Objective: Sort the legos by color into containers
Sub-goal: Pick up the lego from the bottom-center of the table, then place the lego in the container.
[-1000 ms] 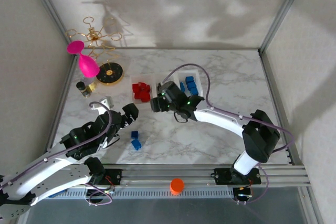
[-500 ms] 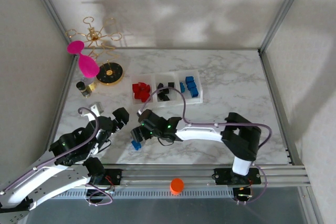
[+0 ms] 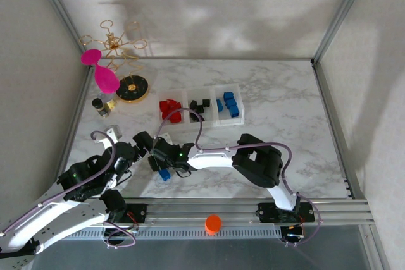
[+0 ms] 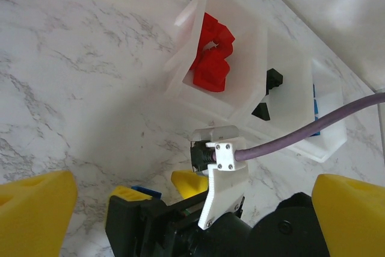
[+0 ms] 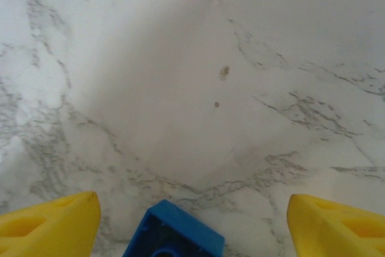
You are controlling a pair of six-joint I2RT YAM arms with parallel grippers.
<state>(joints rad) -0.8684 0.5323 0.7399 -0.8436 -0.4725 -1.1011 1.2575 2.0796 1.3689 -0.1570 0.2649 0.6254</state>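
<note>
The left fingers [image 4: 36, 200] stand spread wide and hold nothing, hovering over the near left of the desk [image 3: 285, 156]. Just to their right, the right fingers [image 5: 51, 218] are open and straddle a blue brick [image 5: 174, 236] that lies on the desk, with a gap showing on each side. The brick sits cornerwise to them, and its long axis cannot be told. A purple cable [image 4: 313, 130] crosses before the containers [image 4: 246, 52]. Their row runs left to right farther back, holding red bricks [image 3: 169, 109], black bricks [image 3: 199, 107] and blue bricks [image 3: 229, 104].
</note>
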